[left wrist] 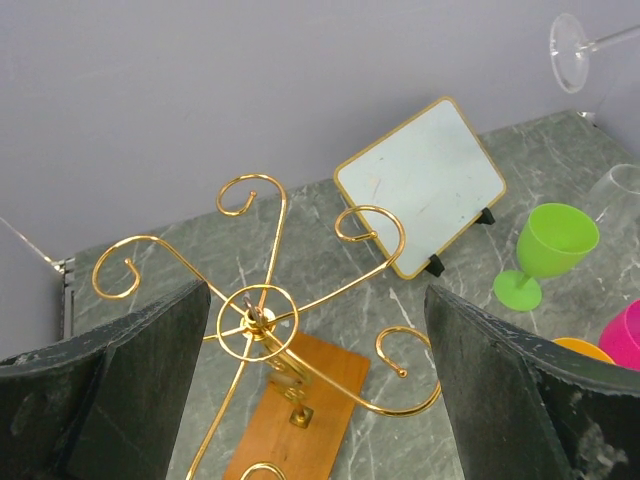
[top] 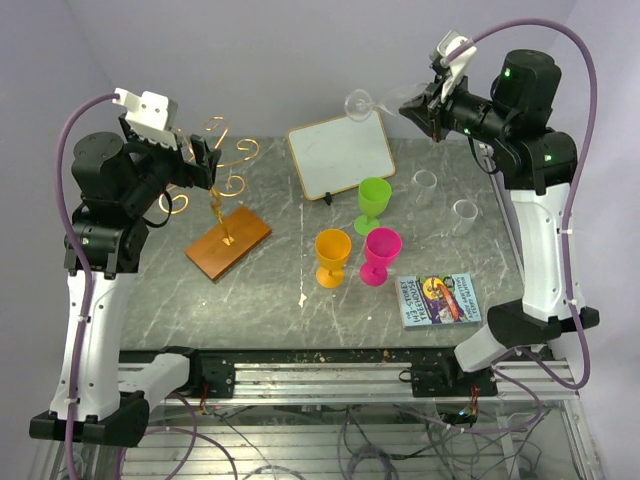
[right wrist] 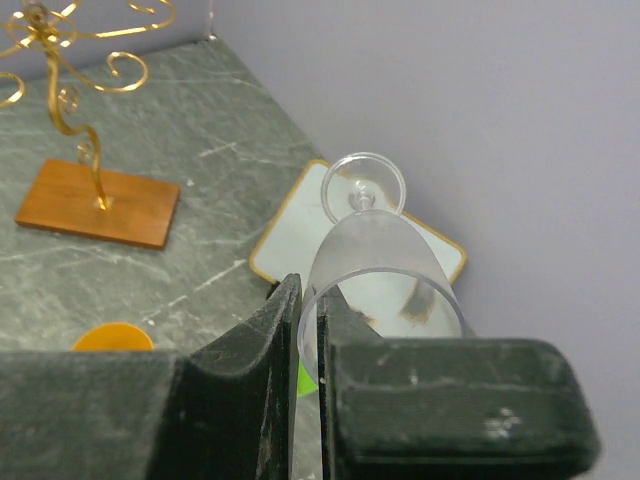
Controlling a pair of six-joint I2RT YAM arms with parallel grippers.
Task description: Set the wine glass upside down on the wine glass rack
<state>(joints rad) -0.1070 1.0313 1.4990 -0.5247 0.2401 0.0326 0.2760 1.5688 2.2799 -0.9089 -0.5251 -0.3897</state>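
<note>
Booklet: closest to me, on the right of the grey marbled table (top: 280, 300), a colourful booklet (top: 440, 300) lies flat.
Goblets: at mid-table I see an orange goblet (top: 333, 255) and a pink goblet (top: 381, 255) upright, just beside each other. A green goblet (top: 373, 203) stands upright just behind them.
Clear cups: on the right, beyond the booklet, I see one clear cup (top: 465, 212) and a second clear cup (top: 425, 186) further back, both upright.
Wine glass rack: the wine glass rack (left wrist: 258, 322) stands upright on the left. Its wooden base (top: 228, 243) sits flat on the table at an angle, and its gold curled arms spread out from a round hub at the top.
Left gripper: the left gripper (left wrist: 318, 300) hangs over the top of the rack with its jaws wide. In my wrist view the hub sits between the two fingers. I cannot tell whether either finger touches the wire.
Whiteboard: a small gold-framed whiteboard (top: 342, 155) leans on its stand toward the back, behind the green goblet.
Right gripper: the right gripper (right wrist: 310, 300) is raised over the far right of the table. Its jaws are nearly together, pinching the rim.
Wine glass: the wine glass (right wrist: 380, 260) is clear and held in the air on its side. Its foot points away from the fingers, above the far edge of the whiteboard. It is well apart from the rack.
</note>
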